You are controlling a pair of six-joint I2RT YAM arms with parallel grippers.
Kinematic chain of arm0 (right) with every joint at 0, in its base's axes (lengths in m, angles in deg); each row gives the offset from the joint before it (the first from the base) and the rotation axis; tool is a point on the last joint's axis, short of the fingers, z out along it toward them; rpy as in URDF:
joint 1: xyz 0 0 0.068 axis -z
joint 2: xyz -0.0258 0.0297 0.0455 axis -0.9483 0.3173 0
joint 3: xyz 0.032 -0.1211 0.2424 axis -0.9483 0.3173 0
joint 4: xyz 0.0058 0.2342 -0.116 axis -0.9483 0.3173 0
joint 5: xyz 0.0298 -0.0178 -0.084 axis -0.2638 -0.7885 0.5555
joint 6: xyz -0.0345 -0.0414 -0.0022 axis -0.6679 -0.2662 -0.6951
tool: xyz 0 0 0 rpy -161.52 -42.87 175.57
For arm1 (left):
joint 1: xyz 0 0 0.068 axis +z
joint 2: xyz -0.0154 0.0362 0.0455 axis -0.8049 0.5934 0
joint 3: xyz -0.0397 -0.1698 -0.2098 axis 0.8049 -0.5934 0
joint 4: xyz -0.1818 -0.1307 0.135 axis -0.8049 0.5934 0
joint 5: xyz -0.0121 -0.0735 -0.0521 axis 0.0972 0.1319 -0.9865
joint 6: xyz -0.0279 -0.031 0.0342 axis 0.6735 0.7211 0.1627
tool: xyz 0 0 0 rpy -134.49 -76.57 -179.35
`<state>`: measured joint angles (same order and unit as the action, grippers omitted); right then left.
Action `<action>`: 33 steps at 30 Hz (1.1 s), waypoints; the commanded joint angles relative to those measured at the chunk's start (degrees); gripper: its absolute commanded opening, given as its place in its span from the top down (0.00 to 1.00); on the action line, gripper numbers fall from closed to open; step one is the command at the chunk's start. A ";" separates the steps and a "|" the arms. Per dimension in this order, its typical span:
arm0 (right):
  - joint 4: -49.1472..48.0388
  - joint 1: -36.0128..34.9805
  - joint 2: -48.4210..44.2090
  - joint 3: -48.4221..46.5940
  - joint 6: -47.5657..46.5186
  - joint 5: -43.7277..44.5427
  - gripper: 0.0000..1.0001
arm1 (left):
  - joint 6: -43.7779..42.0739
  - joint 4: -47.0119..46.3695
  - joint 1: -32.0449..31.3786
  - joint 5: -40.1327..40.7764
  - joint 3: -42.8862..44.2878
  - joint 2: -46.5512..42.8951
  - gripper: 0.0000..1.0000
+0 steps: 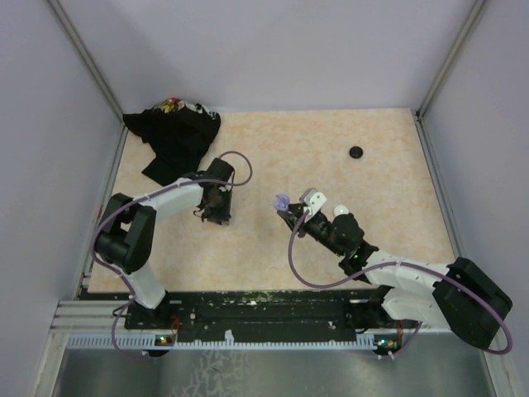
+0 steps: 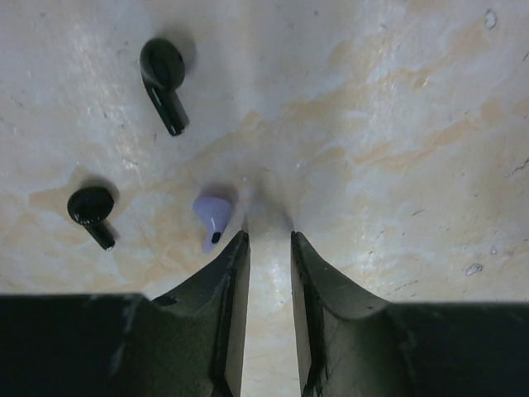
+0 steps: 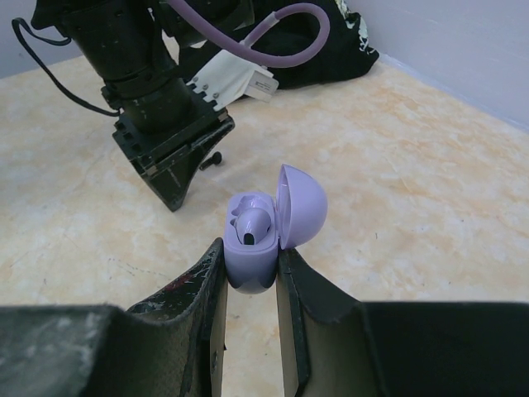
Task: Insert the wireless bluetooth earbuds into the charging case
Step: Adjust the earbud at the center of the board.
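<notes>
Marbled tabletop (image 2: 397,124) bears lavender earbud (image 2: 213,217), stem pointing toward left jaws.

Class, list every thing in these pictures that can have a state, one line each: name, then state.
charging case: lid open, gripped
seated earbud: in the case
right gripper: shut on the charging case
left gripper: slightly open, empty
loose lavender earbud: lying on the table
two black earbuds: lying on the table

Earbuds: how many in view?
4. Two black buds and a lavender bud on the table by the left pincer; another lavender bud in the open case. Others may be hidden.
</notes>
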<state>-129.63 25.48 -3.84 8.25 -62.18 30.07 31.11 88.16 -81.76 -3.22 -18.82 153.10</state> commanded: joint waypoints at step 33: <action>-1.58 -0.19 -1.16 -1.00 -0.04 -0.47 1.00 | -24.56 8.66 0.37 0.05 10.77 6.08 0.63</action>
<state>-129.20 25.48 -3.84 8.25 -62.18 29.59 10.68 94.61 -81.76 -0.29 -10.21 157.45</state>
